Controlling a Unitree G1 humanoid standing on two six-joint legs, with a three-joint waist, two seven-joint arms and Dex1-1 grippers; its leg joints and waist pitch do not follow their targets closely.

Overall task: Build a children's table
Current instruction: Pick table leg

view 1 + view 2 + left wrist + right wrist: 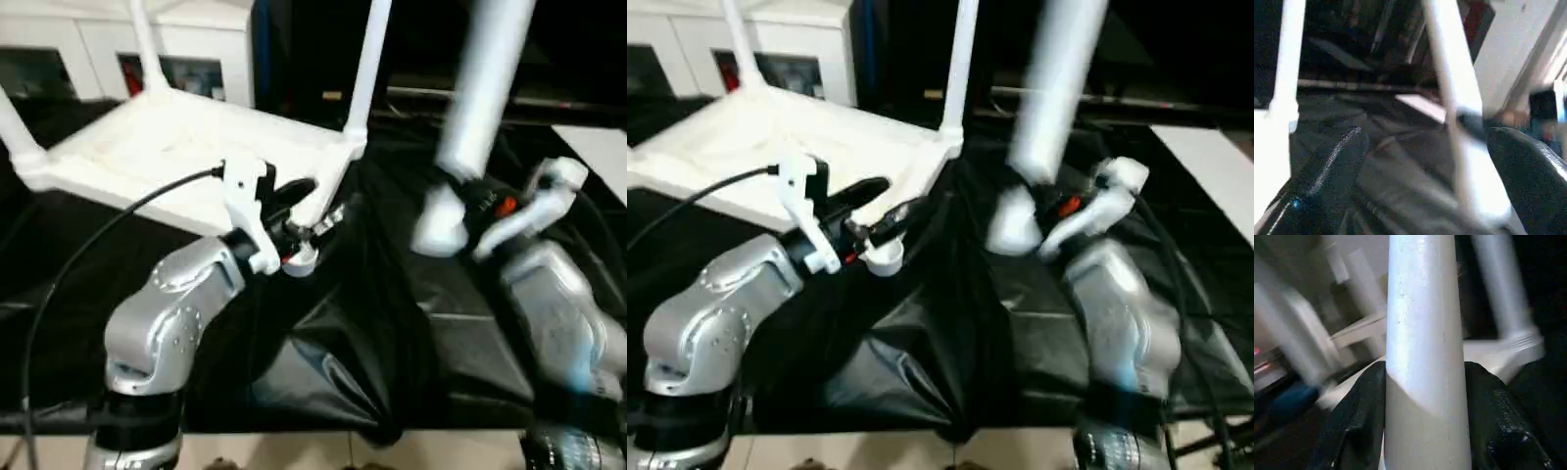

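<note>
The right end effector (pixel 470 220) grips a loose white leg (pixel 485 93) near its thick end, fingers (pixel 1359 423) closed against both sides; the leg rises steeply, above the black sheet (pixel 372 333) covering the tabletop. The left end effector (pixel 309 206) stands open and empty, just beside the near corner of the table top (pixel 186 147). The table top lies inverted toward the far left of the tabletop, with three legs (pixel 367 64) standing in its corner sockets. A white cabinet (pixel 186 44) stands beyond.
</note>
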